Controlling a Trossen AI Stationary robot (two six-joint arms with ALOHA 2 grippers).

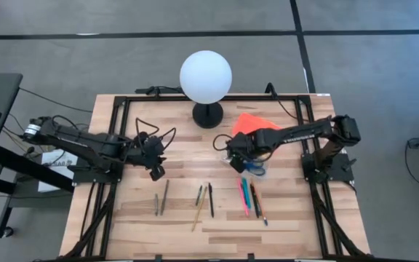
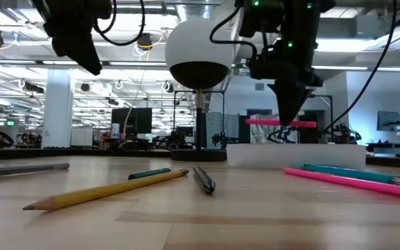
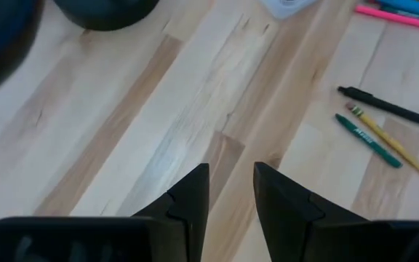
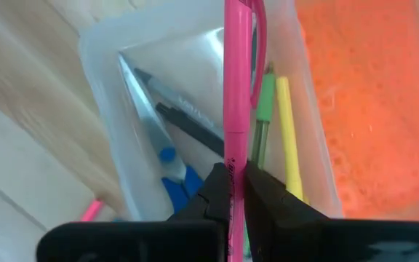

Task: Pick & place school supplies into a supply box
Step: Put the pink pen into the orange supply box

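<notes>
High view: the right gripper (image 1: 237, 161) hangs over the supply box (image 1: 249, 161) at about 2 o'clock from table centre, its orange lid (image 1: 251, 122) open behind; the left gripper (image 1: 156, 172) waits at 9 o'clock, clear of the pens. Loose supplies lie in a row toward 6 o'clock. Low view: the pink pen (image 2: 280, 122) is held level above the box's clear wall, not yet inside. Left wrist view: the fingers stand slightly apart with nothing between them; a green pencil (image 3: 366, 139) carries white lettering too small to read. Right wrist view: the fingers pinch the pink pen above the blue-handled scissors (image 4: 172, 169) and other pens. Risk: released this high or skewed, the pen may bridge the rim and roll out.
</notes>
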